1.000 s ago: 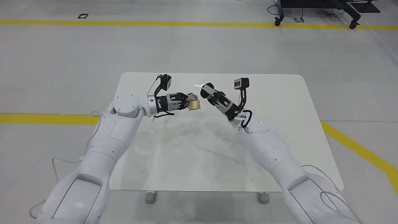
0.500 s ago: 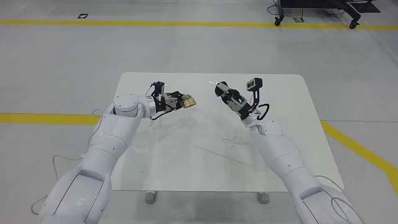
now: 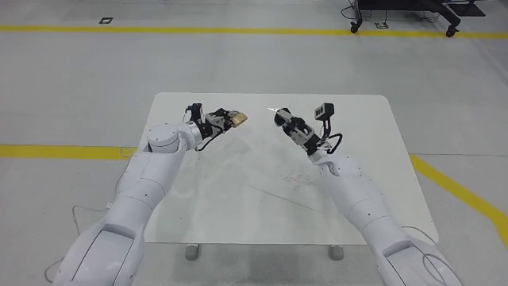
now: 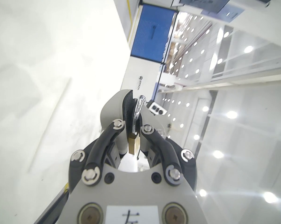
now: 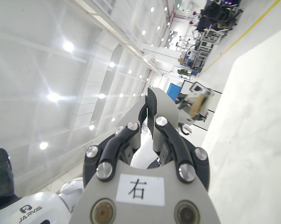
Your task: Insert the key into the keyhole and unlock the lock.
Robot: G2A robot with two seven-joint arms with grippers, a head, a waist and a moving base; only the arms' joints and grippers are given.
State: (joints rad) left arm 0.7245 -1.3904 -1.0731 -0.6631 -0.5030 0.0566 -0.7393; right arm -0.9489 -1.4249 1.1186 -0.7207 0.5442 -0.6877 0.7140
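The lock [image 3: 237, 117] sits clamped between the fingers [image 4: 117, 110] of the left gripper [image 3: 228, 118], out at their tips, on the side facing the right gripper [image 3: 280, 115]. The key [image 3: 273, 110] is pinched between the right fingers [image 5: 165, 110] and juts out past their tips, toward the left gripper. The two sets of fingertips are turned toward each other over the far half of the table, with an open gap between lock and key

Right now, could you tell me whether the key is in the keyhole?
Out: the key in the right gripper sits apart from the lock.
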